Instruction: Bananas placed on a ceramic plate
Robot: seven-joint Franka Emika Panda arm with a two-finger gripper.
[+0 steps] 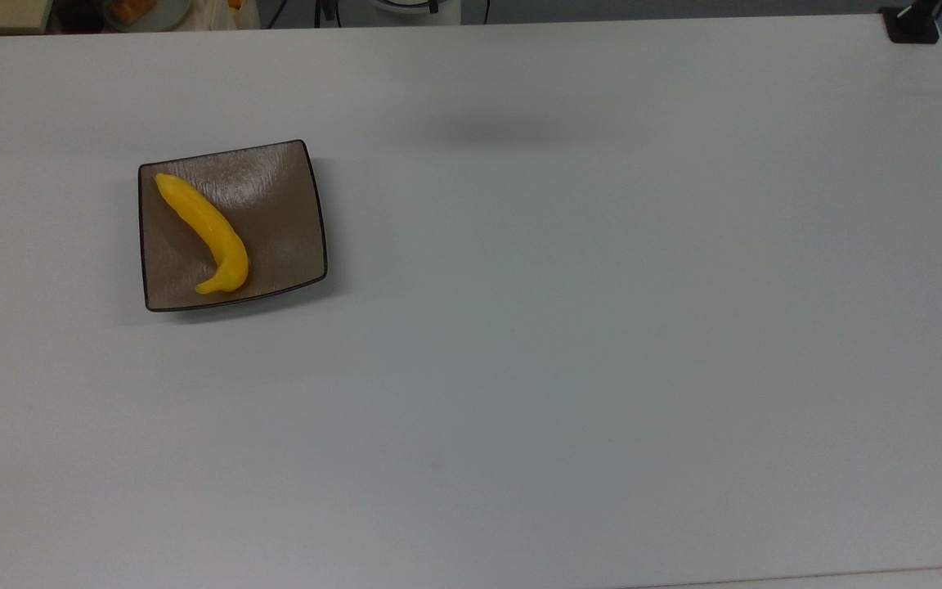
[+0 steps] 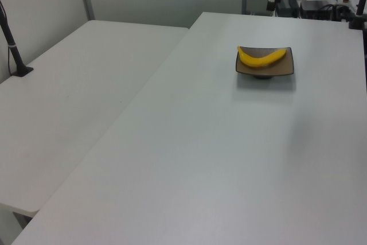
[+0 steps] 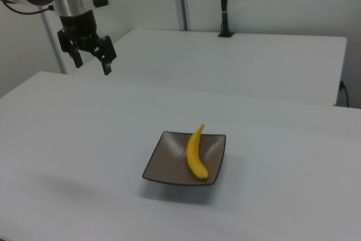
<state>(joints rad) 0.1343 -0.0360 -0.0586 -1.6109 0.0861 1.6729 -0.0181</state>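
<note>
Top view: banana (image 1: 208, 230) lying diagonally on ceramic plate (image 1: 279, 213), on white table (image 1: 569, 327).
Left view: same, banana (image 2: 261, 57) on plate (image 2: 287, 67).
Right view: gripper (image 3: 91, 61) raised clear above table, fingers apart, holding nothing, well apart from plate (image 3: 169, 165).

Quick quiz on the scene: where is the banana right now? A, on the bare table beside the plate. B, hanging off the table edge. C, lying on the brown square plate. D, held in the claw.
C: the banana lies inside the rim of the brown plate, while the open claw hangs in the air well apart from it.
</note>
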